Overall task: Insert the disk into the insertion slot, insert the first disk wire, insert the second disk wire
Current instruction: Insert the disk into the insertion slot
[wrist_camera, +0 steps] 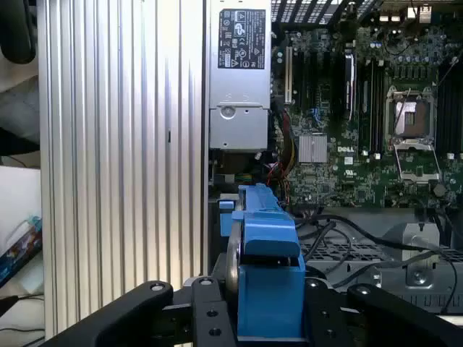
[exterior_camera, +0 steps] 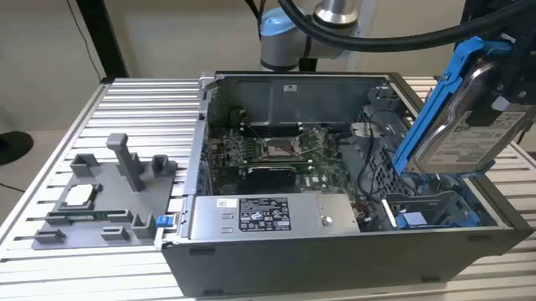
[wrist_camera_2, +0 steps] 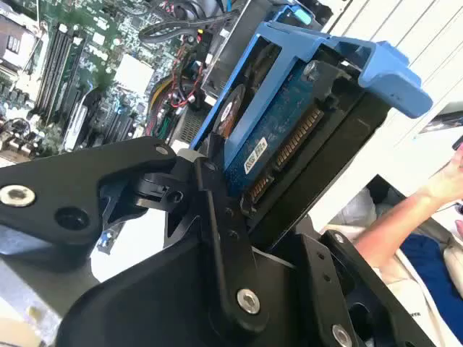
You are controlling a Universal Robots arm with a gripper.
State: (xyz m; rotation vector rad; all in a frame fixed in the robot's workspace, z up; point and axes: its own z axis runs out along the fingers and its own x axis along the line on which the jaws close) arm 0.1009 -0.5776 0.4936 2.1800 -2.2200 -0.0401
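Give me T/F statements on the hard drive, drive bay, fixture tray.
1. The silver hard drive in its blue plastic carrier frame is clamped in the gripper. True.
2. The drive is seated in the grey sheet-metal drive bay. False: it hangs tilted above it.
3. The grey plastic fixture tray sits inside the dark computer case. False: it lies on the ribbed table, beside the case.
4. The silver labelled power-supply box is inside the case. True.
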